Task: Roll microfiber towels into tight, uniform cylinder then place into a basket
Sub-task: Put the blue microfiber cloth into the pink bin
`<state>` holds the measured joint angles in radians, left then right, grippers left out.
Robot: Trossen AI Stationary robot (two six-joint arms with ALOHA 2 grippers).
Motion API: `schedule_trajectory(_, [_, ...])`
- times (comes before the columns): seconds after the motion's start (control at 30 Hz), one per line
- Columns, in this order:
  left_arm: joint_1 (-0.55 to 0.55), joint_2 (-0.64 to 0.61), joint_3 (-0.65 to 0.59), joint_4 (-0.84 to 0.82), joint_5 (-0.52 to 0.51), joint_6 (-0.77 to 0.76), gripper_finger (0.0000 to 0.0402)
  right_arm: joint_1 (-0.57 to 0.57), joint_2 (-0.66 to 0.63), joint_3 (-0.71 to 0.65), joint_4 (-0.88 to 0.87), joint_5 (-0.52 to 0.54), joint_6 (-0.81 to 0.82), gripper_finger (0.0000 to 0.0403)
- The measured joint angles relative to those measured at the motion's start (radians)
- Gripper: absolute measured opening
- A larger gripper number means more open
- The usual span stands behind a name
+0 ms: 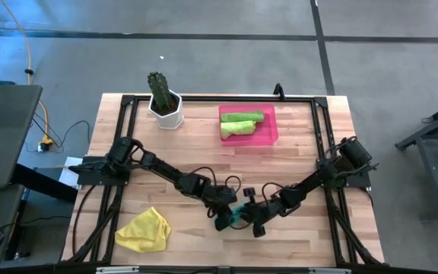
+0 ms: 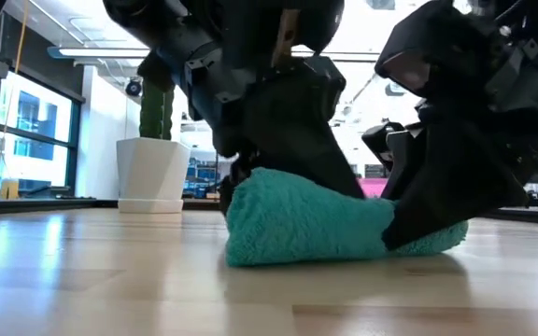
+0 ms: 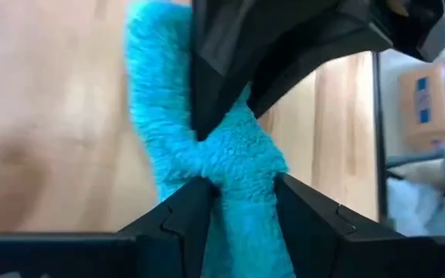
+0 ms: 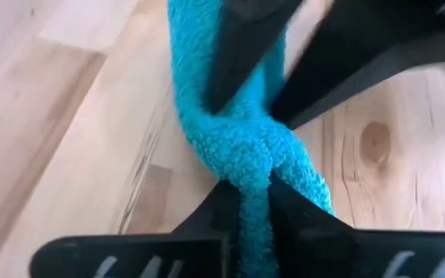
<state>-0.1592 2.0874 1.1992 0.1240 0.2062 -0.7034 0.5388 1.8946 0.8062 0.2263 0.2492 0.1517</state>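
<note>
Rolled towel point(image 1: 236, 215) between both grippers; two towels point(image 1: 241, 123) in basket point(image 1: 268, 137).

no readable text, labels, brands or numbers anywhere, markings on right wrist fingers point(image 4: 168, 259) illegible

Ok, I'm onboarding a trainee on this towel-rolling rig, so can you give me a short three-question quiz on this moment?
1. True or false: the pink basket already holds green towels.
2. Which towel does the right gripper grip?
A. the yellow towel
B. the teal towel
C. a green one
3. Fill in: the cactus pot stands on the table beside the ____.

Key
1. True: rolled green towels lie in the basket.
2. B: the right gripper pinches the rolled teal towel between its fingers, while the left gripper is part open around it; the yellow one lies crumpled and untouched near the table's front.
3. basket.
</note>
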Motion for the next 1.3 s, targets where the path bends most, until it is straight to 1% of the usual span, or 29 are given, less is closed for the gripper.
schedule_trajectory(0.1, [0.015, -0.046, 0.000, -0.105, -0.028, 0.068, 0.0136, 0.000, -0.001, 0.000, -0.002, -0.006, 0.065, 0.0009])
schedule_trajectory(0.23, [0.028, -0.109, 0.000, -0.293, -0.103, 0.125, 0.0131, 0.001, -0.037, -0.003, -0.033, -0.028, 0.114, 0.0007])
schedule_trajectory(0.37, [0.032, -0.181, 0.000, -0.481, -0.168, 0.132, 0.0121, -0.015, -0.126, -0.009, -0.149, -0.064, 0.121, 0.0008])
schedule_trajectory(0.5, [0.031, -0.256, 0.001, -0.610, -0.207, 0.120, 0.0110, -0.052, -0.233, -0.009, -0.278, -0.072, 0.157, 0.0007])
schedule_trajectory(0.6, [0.017, -0.315, 0.002, -0.652, -0.248, 0.115, 0.0103, -0.098, -0.300, -0.008, -0.379, -0.037, 0.190, 0.0007])
schedule_trajectory(0.63, [0.010, -0.339, 0.002, -0.678, -0.264, 0.114, 0.0101, -0.119, -0.318, -0.008, -0.390, -0.022, 0.192, 0.0007])
schedule_trajectory(0.8, [-0.042, -0.437, 0.001, -0.688, -0.346, 0.084, 0.0094, -0.251, -0.414, -0.006, -0.434, 0.094, 0.187, 0.0007])
schedule_trajectory(0.83, [-0.054, -0.449, 0.002, -0.670, -0.363, 0.076, 0.0094, -0.283, -0.435, -0.006, -0.450, 0.119, 0.178, 0.0007])
schedule_trajectory(0.93, [-0.100, -0.494, 0.000, -0.677, -0.410, 0.068, 0.0094, -0.383, -0.485, -0.005, -0.439, 0.186, 0.086, 0.0008])
schedule_trajectory(1.0, [-0.130, -0.502, 0.006, -0.627, -0.442, 0.068, 0.0094, -0.449, -0.512, -0.005, -0.442, 0.222, -0.023, 0.0007])
schedule_trajectory(1.07, [-0.159, -0.520, 0.000, -0.658, -0.467, 0.067, 0.0094, -0.516, -0.517, -0.004, -0.421, 0.218, -0.156, 0.0007])
schedule_trajectory(1.13, [-0.185, -0.522, 0.005, -0.618, -0.487, 0.068, 0.0094, -0.580, -0.515, -0.005, -0.428, 0.199, -0.257, 0.0007])
schedule_trajectory(1.2, [-0.202, -0.521, 0.002, -0.631, -0.509, 0.067, 0.0094, -0.641, -0.491, -0.003, -0.389, 0.193, -0.314, 0.0007])
schedule_trajectory(1.27, [-0.218, -0.519, 0.002, -0.625, -0.523, 0.067, 0.0094, -0.700, -0.473, -0.005, -0.389, 0.197, -0.349, 0.0007])
schedule_trajectory(1.3, [-0.223, -0.519, 0.003, -0.626, -0.532, 0.062, 0.0094, -0.727, -0.454, -0.004, -0.348, 0.197, -0.358, 0.0007])
